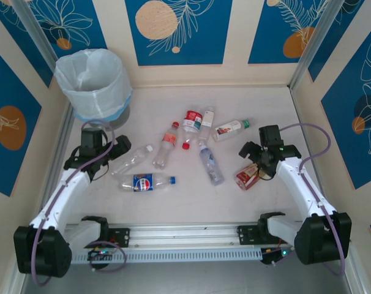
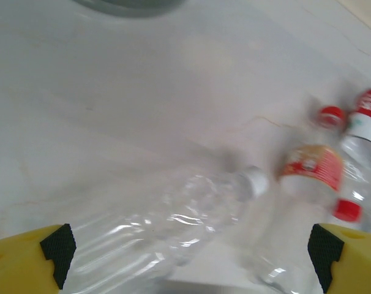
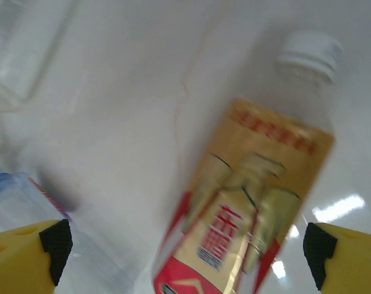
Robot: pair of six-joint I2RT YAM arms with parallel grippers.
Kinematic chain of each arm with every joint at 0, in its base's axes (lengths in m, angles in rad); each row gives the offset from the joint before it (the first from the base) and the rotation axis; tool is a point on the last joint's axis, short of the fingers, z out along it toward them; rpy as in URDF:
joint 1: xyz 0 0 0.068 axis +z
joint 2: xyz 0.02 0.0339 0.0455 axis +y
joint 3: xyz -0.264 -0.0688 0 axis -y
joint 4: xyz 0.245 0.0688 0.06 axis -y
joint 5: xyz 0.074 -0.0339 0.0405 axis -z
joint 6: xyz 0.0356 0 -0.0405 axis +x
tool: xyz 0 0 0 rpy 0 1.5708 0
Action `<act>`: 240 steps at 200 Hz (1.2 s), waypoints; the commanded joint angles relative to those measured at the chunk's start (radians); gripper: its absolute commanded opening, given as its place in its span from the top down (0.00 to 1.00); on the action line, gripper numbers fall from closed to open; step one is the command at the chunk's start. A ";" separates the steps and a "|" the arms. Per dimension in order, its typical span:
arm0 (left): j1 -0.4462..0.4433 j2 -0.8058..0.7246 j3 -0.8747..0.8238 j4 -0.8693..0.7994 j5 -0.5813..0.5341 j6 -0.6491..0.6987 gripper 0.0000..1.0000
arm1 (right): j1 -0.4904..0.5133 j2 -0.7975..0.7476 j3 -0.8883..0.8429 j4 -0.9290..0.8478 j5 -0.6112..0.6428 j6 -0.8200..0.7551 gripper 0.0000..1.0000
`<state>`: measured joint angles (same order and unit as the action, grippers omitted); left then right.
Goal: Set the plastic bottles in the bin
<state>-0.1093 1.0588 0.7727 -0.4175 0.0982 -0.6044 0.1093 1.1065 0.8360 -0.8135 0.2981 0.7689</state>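
Top external view: the bin (image 1: pixel 90 92) stands in the far left corner of the desk (image 1: pixel 191 205), with the plastic bottles (image 1: pixel 166 147) scattered flat across the middle. On the left wrist camera my left gripper (image 2: pixel 191 251) is spread wide, empty, with a clear white-capped bottle (image 2: pixel 173 223) lying between its fingers. My right gripper (image 3: pixel 188 245) is wide apart too, straddling a red-and-gold labelled bottle (image 3: pixel 253 184) near the right edge, not clamped on it. A blue Pepsi bottle (image 1: pixel 146 182) lies toward the near edge.
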 commanded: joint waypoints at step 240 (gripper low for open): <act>-0.010 -0.002 -0.072 0.067 0.237 -0.006 0.01 | -0.218 0.365 -0.024 0.235 -0.045 0.082 0.27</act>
<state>-0.1101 1.0386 0.6952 -0.3573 0.3096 -0.6262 -0.1146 1.4689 0.8371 -0.6140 0.2440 0.8631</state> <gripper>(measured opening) 0.989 0.764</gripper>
